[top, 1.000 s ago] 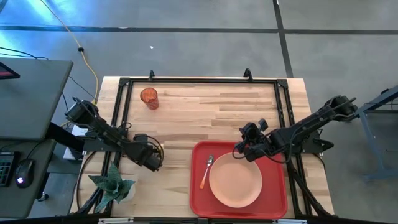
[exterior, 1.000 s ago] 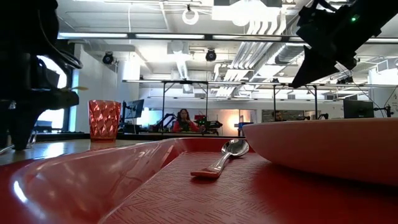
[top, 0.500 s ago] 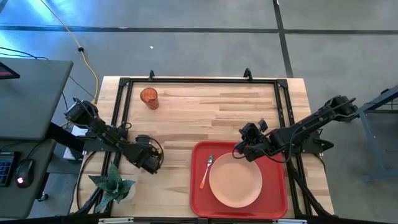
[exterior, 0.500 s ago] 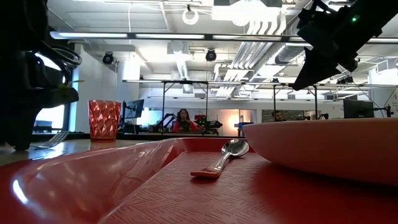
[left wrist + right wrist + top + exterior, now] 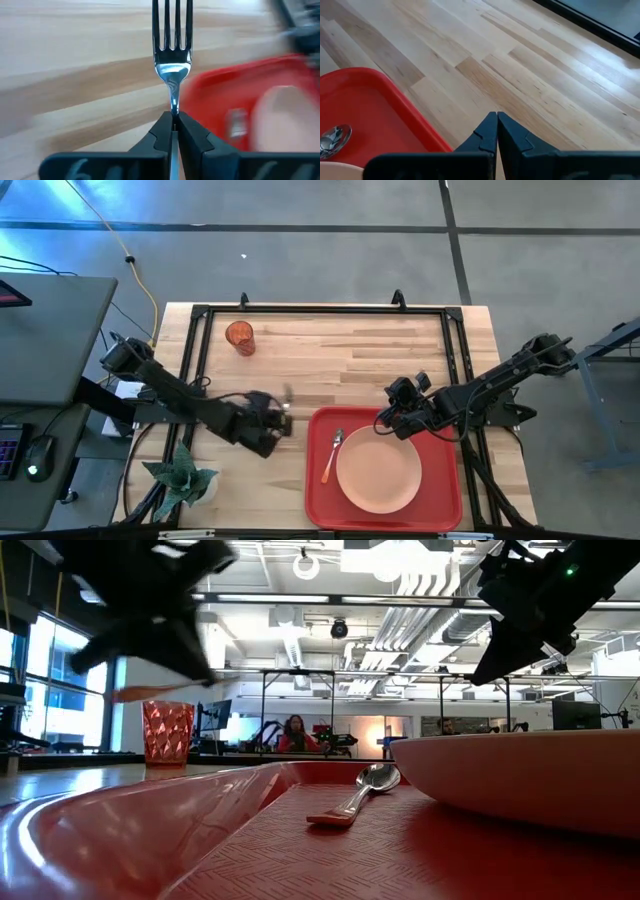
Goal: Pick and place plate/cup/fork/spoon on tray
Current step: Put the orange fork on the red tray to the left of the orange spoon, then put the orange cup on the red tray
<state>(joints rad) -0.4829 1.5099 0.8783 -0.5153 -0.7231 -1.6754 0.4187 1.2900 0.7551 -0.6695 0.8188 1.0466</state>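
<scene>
Fork (image 5: 173, 47) pinched at its neck in the left gripper (image 5: 173, 120), tines out ahead, carried above the table (image 5: 330, 360) just off the tray's (image 5: 318, 510) 9 o'clock edge; handle hidden behind the fingers. Spoon (image 5: 331, 455) lies on the tray at the plate's (image 5: 378, 472) 9 o'clock, so the free strip for the fork is thin. My call: come in over the rim with clearance, line the fork up parallel to the spoon, lower till it nearly touches, then let go, or it'll bounce onto the spoon or ride the rim. Right gripper (image 5: 497, 131) is closed on nothing, parked over the tray's 12 o'clock rim, clear of the drop path. Cup (image 5: 240, 337) stands far off at the table's 10 o'clock corner, last item left. Versus half a second ago: left arm swung from the table's 8 o'clock side toward the tray and rose in the low view; right arm, spoon, plate, cup unchanged
</scene>
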